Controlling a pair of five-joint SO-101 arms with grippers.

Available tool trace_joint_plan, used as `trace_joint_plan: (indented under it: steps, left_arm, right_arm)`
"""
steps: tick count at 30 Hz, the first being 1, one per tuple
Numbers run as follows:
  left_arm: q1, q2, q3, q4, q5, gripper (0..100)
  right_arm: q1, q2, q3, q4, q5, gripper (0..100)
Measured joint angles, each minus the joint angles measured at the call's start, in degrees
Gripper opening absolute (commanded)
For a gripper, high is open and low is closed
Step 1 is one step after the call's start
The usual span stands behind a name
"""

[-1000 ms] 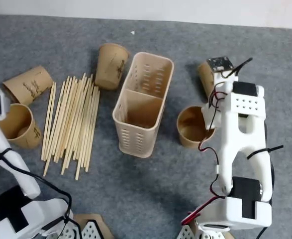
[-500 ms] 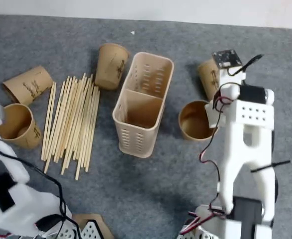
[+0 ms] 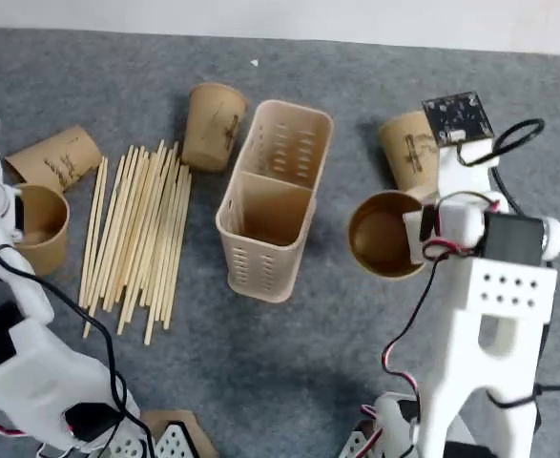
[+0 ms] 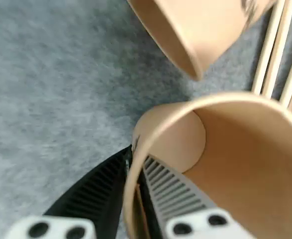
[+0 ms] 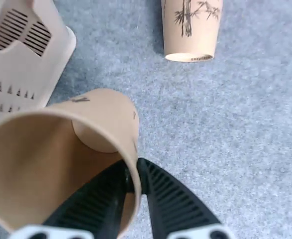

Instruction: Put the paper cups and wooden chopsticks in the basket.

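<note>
Left wrist view, unlike the high view, shows the left gripper [image 4: 135, 172] with jaws clamped on the rim of a paper cup [image 4: 225, 164], mouth up, at 9 o'clock of the chopsticks [image 3: 136, 239], whose long axis runs roughly 12 to 6. At 3 o'clock of the basket [image 3: 275, 196], the right gripper [image 5: 132, 181] has its jaws pinched on the wall of a second cup [image 5: 56, 144]. Both arms and cups have risen since a second ago.

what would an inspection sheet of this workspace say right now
surface: grey carpet, flat
job's things: beige slotted plastic basket empty; pale wooden chopsticks piled beside it; three brown paper cups lie loose
clutter: brown flat piece at the near edge
claws: left claw shut on left cup; right claw shut on right cup
cables: black and red wires on the arms
surroundings: pale wall
</note>
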Motion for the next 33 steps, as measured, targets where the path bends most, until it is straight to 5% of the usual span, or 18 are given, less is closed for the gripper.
trace_joint_plan:
  steps: [7, 13, 22, 33]
  left_arm:
    - [2.20, -13.54, -8.44, 12.04, 0.00, 0]
    - [17.58, -28.40, -14.86, 21.01, 0.35, 0]
    - [49.76, -34.55, -16.44, 8.44, 6.68, 0]
    - [59.43, -22.68, -16.44, 5.19, 8.97, 0]
  right_arm:
    - [0.00, -4.04, 0.00, 0.35, 0.00, 0.6]
    - [0.00, -7.03, 0.00, 0.35, 0.00, 0.6]
    - [0.00, -14.51, 0.00, 0.35, -2.20, 0.5]
    - [0.00, -16.18, 0.00, 0.35, -2.37, 0.5]
